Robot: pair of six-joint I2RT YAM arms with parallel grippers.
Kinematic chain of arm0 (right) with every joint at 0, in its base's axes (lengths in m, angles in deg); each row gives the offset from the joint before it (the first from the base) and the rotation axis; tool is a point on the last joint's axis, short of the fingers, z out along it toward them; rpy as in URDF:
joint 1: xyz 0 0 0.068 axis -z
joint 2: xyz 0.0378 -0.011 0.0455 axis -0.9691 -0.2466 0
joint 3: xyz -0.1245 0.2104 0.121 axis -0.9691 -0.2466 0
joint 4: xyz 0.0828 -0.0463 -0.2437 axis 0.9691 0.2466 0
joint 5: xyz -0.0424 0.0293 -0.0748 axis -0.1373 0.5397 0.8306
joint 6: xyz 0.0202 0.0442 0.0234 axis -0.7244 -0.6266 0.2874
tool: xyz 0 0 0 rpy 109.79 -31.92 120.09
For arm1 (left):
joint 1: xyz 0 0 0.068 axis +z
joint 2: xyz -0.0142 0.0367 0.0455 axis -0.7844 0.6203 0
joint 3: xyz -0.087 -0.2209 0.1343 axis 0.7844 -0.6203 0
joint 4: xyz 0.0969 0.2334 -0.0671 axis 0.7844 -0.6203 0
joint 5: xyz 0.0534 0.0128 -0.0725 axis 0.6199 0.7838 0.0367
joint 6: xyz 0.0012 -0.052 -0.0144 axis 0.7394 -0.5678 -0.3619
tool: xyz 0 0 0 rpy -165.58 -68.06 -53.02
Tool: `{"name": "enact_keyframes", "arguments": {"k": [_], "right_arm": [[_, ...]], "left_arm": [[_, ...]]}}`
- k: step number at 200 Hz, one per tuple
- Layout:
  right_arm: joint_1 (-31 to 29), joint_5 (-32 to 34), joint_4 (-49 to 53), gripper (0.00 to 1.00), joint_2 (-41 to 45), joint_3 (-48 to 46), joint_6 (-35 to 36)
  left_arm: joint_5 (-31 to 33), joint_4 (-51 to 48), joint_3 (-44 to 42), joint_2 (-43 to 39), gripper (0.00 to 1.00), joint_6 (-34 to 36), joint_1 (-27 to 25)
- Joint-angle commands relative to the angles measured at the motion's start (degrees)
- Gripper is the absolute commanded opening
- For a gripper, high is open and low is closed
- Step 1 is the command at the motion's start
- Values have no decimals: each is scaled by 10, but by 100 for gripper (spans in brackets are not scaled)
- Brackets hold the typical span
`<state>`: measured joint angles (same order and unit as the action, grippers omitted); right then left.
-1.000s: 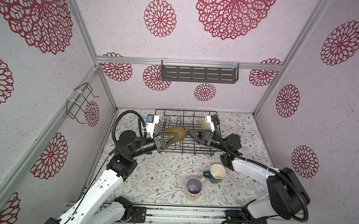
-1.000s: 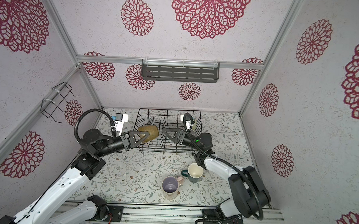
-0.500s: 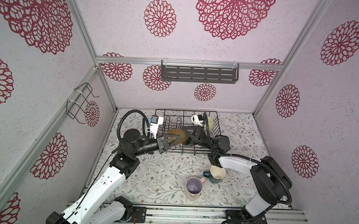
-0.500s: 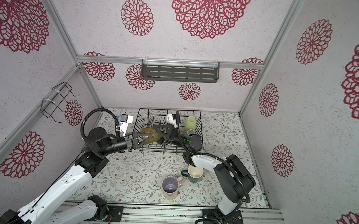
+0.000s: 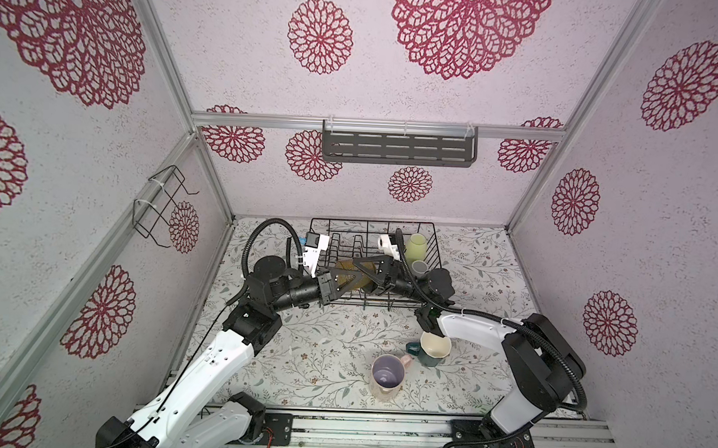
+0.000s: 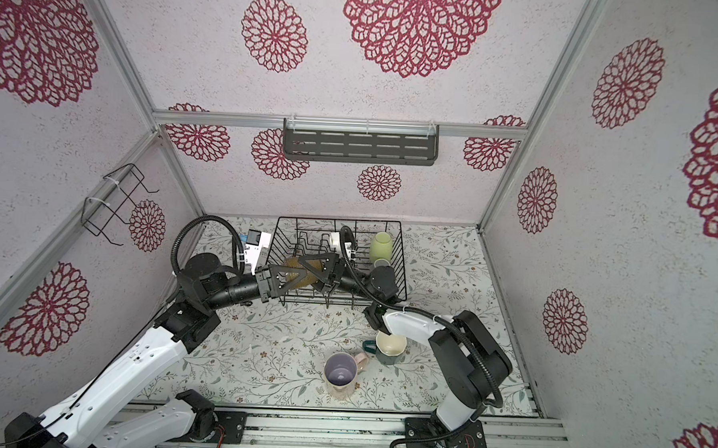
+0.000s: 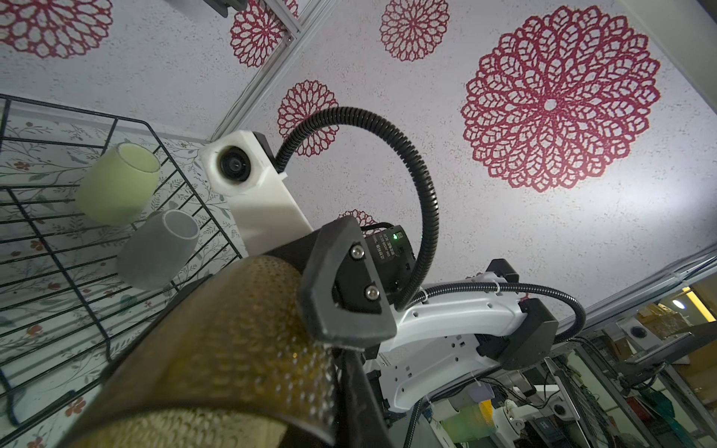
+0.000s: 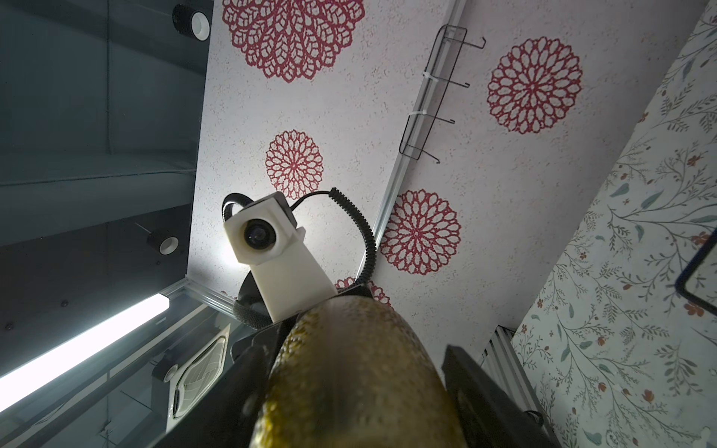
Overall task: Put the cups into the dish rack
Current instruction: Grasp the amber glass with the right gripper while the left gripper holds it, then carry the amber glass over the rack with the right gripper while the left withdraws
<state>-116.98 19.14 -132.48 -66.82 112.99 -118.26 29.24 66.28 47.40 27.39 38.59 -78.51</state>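
An amber glass (image 5: pixel 349 274) (image 8: pixel 349 368) hangs over the black wire dish rack (image 5: pixel 374 222) (image 6: pixel 341 221). My left gripper (image 5: pixel 346 280) (image 6: pixel 294 278) is shut on it from the left. My right gripper (image 5: pixel 367 273) (image 8: pixel 349 388) reaches in from the right, open, its fingers straddling the same glass with a small gap on one side. A lime-yellow tumbler (image 5: pixel 415 245) (image 7: pixel 116 186) and a grey tumbler (image 5: pixel 419 268) (image 7: pixel 155 252) lie in the rack's right end. On the mat in front stand a pink mug (image 5: pixel 387 378) and a dark teal mug (image 5: pixel 433 349).
A grey slotted shelf (image 5: pixel 398 150) hangs on the back wall and a small wire bracket (image 5: pixel 162 208) on the left wall. The right arm's white forearm (image 5: pixel 477 328) passes just above the teal mug. Walls enclose the floral mat on three sides.
My right gripper swung left from the lime-yellow tumbler's end of the rack to the amber glass, and its jaws have narrowed around it. The left gripper carried the glass slightly right.
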Motion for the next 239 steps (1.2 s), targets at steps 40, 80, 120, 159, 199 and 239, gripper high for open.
{"name": "enact_keyframes", "arguments": {"k": [40, 80, 120, 159, 199, 239], "right_arm": [[-23, 16, -24, 75, 31, 2, -5], [-23, 23, -46, 65, 30, -8, -19], [-15, 47, -57, 63, 22, -20, -28], [24, 56, -49, 58, -2, -20, -20], [75, 40, 84, 56, -8, -1, 76], [97, 89, 394, 56, 21, 65, 313]], "left_arm": [[28, -10, 11, -9, 0, 32, -3], [32, -12, 9, -7, 4, 37, -3], [41, -14, -1, -16, 34, 39, -3], [55, -53, 1, -36, 55, 53, -2], [112, -143, 5, -68, 57, 78, 0], [163, -206, -5, -110, 60, 96, 2]]}}
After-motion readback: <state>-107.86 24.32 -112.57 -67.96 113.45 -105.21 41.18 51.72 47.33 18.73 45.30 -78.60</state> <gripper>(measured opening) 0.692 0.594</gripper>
